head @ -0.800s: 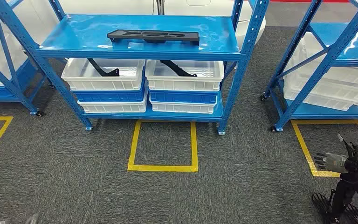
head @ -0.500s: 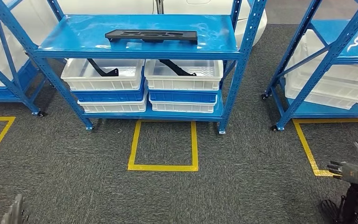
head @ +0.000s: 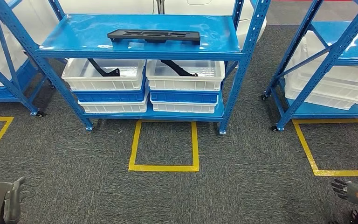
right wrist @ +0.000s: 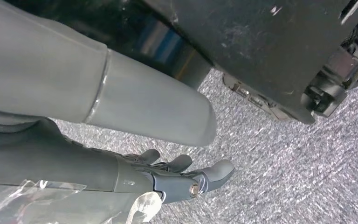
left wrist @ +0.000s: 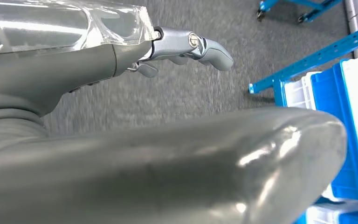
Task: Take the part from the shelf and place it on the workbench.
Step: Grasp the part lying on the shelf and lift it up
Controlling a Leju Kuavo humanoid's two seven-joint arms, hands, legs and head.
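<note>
The right hand [right wrist: 168,179] hangs over grey carpet [right wrist: 279,172], holding nothing, its thick grey thumb [right wrist: 154,112] stretched out above the darker fingers [right wrist: 216,171], which lie loosely apart and slightly curled, with clear plastic wrap [right wrist: 37,198] around the wrist behind them.

Blue shelving, black part, grey carpet with yellow floor markings.

The shelf [head: 140,39] was bright blue, its top board glossy, and the part [head: 154,36] lying on it was matte black. Below sat white bins [head: 103,73] stacked over blue bins [head: 182,96], each white bin holding a black piece. The carpet [head: 74,177] was dark grey with a fine speckled weave, crossed by yellow tape squares [head: 163,144]. The left hand [head: 2,205] and right hand [head: 354,191] were grey with darker fingers.
</note>
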